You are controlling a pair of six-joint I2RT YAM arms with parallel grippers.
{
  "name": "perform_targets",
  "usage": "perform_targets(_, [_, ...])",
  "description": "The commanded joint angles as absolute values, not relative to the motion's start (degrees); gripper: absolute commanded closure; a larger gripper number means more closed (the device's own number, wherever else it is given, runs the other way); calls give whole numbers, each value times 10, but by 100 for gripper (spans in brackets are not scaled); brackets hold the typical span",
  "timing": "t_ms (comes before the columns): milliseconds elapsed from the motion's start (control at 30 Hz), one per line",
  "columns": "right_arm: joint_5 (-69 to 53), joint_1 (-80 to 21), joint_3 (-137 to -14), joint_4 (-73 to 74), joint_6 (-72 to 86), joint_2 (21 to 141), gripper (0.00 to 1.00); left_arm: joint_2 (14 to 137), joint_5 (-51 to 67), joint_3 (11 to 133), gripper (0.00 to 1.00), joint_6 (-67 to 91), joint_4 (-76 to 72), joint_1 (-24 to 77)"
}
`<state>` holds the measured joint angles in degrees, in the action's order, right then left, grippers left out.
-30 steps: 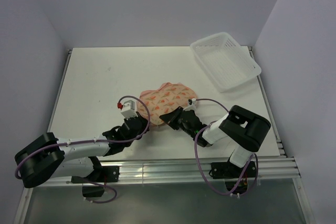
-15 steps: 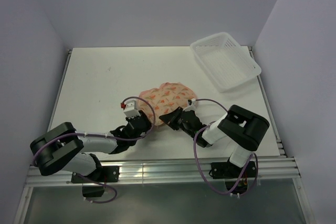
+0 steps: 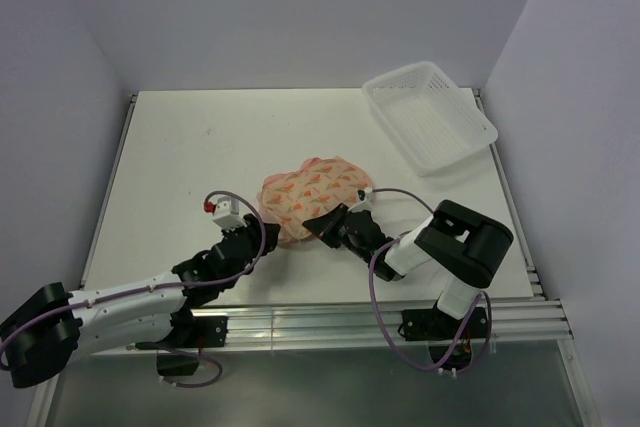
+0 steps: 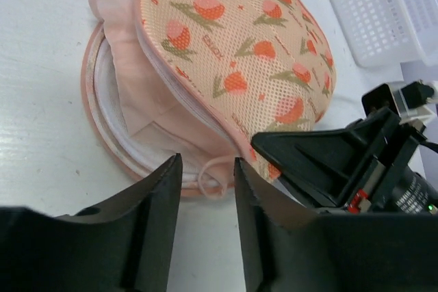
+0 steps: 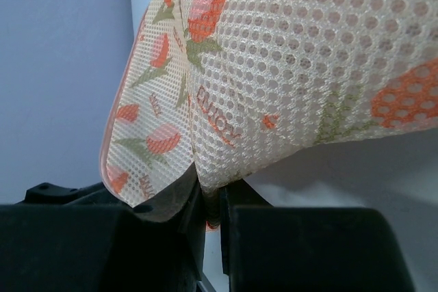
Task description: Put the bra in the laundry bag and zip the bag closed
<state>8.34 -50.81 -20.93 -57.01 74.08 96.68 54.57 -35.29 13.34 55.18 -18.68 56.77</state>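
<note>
The laundry bag (image 3: 315,192), a cream pouch with orange print, lies mid-table with its lid lifted at the near side. In the left wrist view the lid (image 4: 246,52) is raised and the pale peach bra (image 4: 147,94) lies inside over the pink zipper rim. My right gripper (image 3: 322,222) is shut on the lid's near edge (image 5: 212,176) and holds it up. My left gripper (image 4: 207,169) is open and empty, just short of the bag's near rim, with a thin pink loop (image 4: 217,169) between the fingertips' line.
A white plastic lattice basket (image 3: 428,115) stands at the back right, also in the left wrist view (image 4: 383,5). The right gripper's black body (image 4: 342,162) sits close to the right of my left fingers.
My left gripper has moved only slightly and is still close to the bag. The bag's lid has shifted slightly. The right gripper has kept its hold.
</note>
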Motion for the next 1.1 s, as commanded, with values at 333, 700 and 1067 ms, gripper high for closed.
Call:
perform_targets(333, [90, -509, -235, -588, 738, 970, 100, 481, -301, 129, 91, 598, -105, 678])
perform_targets(700, [88, -509, -227, -583, 735, 956, 100, 741, -411, 240, 55, 626, -173, 713])
perform_targets(1067, [89, -509, -216, -588, 734, 954, 100, 796, -474, 285, 62, 628, -140, 709])
